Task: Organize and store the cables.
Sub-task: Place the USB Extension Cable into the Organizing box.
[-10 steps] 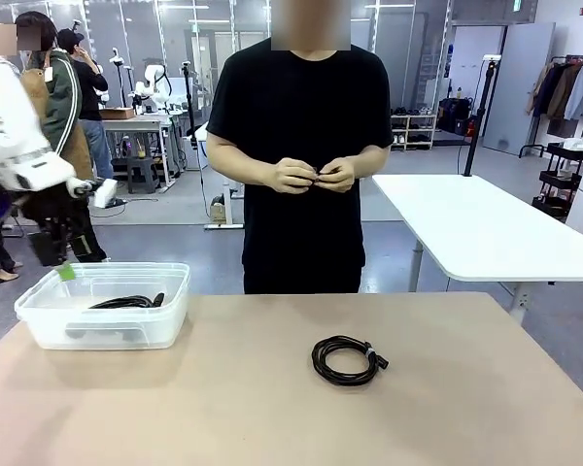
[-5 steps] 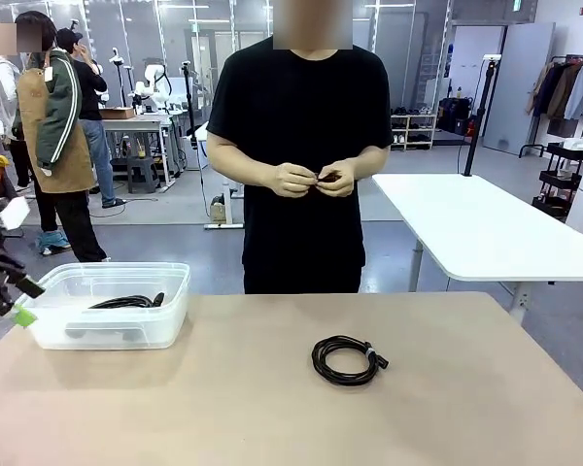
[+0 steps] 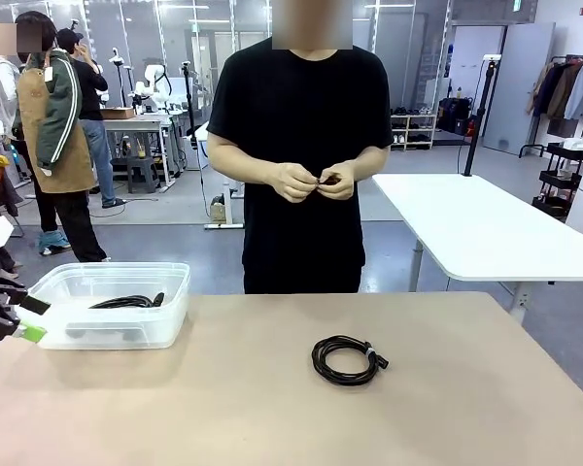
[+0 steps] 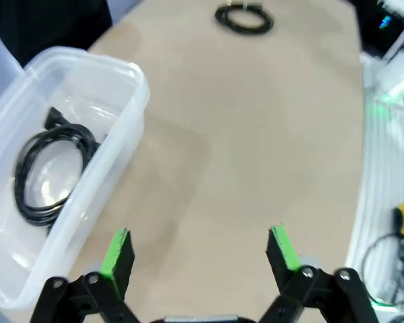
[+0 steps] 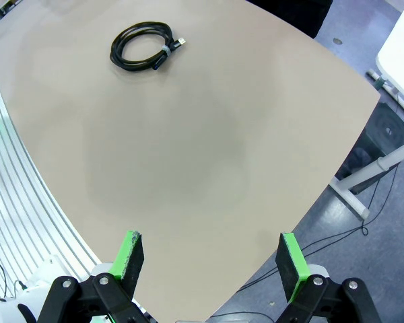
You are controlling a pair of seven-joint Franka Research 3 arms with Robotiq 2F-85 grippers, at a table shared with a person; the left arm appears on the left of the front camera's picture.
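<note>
- Two cables are in sight. One coil (image 3: pixel 126 302) lies inside the clear bin (image 3: pixel 107 272) at the far left of the table (image 3: pixel 223 408). The loose coil (image 3: pixel 346 359) lies on the bare top near the middle, well apart from the bin.
- A second ago the left arm hung high over the bin's near left corner. It has since swung out and down to the table's left edge.
- The left gripper (image 3: pixel 27 318) now sits just beside the bin's left end, outside it. Its jaws are spread wide with nothing between them.
- In the left wrist view the bin and its coil lie off to one side, and bare table lies under the fingers.
- Neither coil has shifted over that second.
- The right gripper (image 5: pixel 210 254) hangs over the table's near edge, wide and empty. The loose coil shows far ahead of it, bound by a pale tie (image 5: pixel 163 54).
- The person at the far side keeps both hands (image 3: pixel 316 180) together at chest height, working at something small. I cannot tell what it is.
- Judgement: one cable looks stored, and the left arm seems to be pulling clear of the bin.
- The loose coil is the likely next job. An arm must travel to it, come down over one side of the ring and pinch the bundled strands.
</note>
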